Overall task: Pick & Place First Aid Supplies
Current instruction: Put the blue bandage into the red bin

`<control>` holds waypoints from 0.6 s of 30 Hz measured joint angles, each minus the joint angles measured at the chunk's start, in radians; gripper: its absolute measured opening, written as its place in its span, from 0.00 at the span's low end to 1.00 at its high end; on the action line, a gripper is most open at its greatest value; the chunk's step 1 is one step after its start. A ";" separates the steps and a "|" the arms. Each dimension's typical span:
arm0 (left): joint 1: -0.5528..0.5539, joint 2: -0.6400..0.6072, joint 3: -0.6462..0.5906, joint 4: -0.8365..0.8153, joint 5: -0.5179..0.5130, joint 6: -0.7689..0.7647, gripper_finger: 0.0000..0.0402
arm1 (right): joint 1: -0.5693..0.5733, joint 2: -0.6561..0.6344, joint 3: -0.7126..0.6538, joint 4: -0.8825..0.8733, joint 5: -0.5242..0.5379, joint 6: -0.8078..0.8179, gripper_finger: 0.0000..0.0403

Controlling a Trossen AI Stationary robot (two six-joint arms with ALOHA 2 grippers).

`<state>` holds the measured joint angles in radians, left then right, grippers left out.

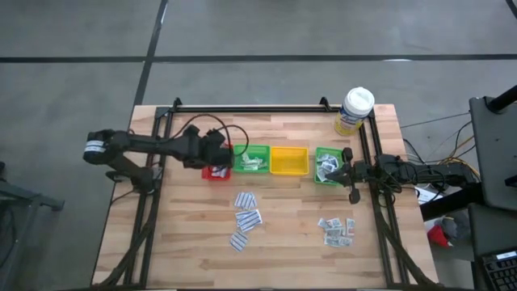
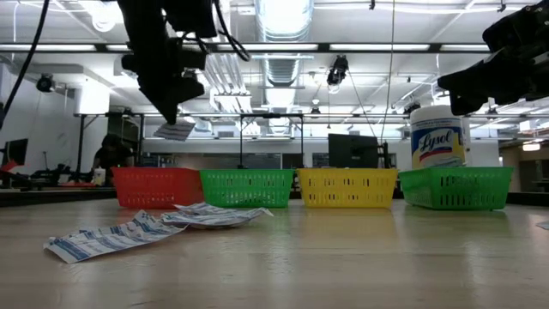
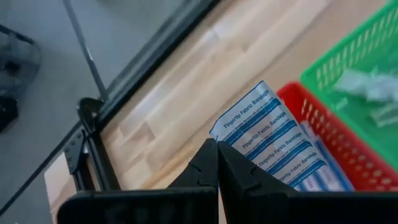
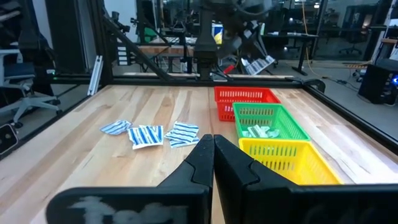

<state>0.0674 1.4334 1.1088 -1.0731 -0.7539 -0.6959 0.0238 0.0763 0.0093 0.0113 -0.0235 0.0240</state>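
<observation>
Fingers (image 3: 249, 177) of left gripper (image 2: 176, 110) are clamped on a blue-striped bandage packet (image 3: 273, 140), held in the air above the red tray (image 1: 215, 171); right gripper (image 4: 213, 155) is pinched shut w/ nothing in it, beside the far-right green tray (image 1: 328, 166). Nearest the table's front edge lie loose striped strips (image 1: 247, 218) and small grey-white squares (image 1: 338, 230); behind them is the tray row, red, green w/ pale sachets (image 1: 254, 162), yellow tray (image 1: 288, 161), green, and farthest back the tub (image 1: 355, 109).

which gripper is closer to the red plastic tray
Left. The left gripper hangs right over the red plastic tray, shut on a blue-striped bandage packet. The right gripper sits shut over the far green tray, across the row of trays.
</observation>
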 joint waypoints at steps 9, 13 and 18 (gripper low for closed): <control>0.114 0.000 -0.002 0.012 0.151 0.155 0.00 | 0.000 0.014 0.000 0.000 0.000 0.001 0.02; 0.141 0.000 -0.018 0.068 0.236 0.219 0.00 | 0.000 0.017 0.000 0.000 0.000 0.000 0.02; 0.165 0.000 -0.051 0.133 0.325 0.252 0.00 | 0.000 0.017 0.000 0.000 0.000 0.000 0.02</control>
<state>0.2323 1.4338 1.0582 -0.9400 -0.4289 -0.4442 0.0238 0.0937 0.0097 0.0113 -0.0235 0.0242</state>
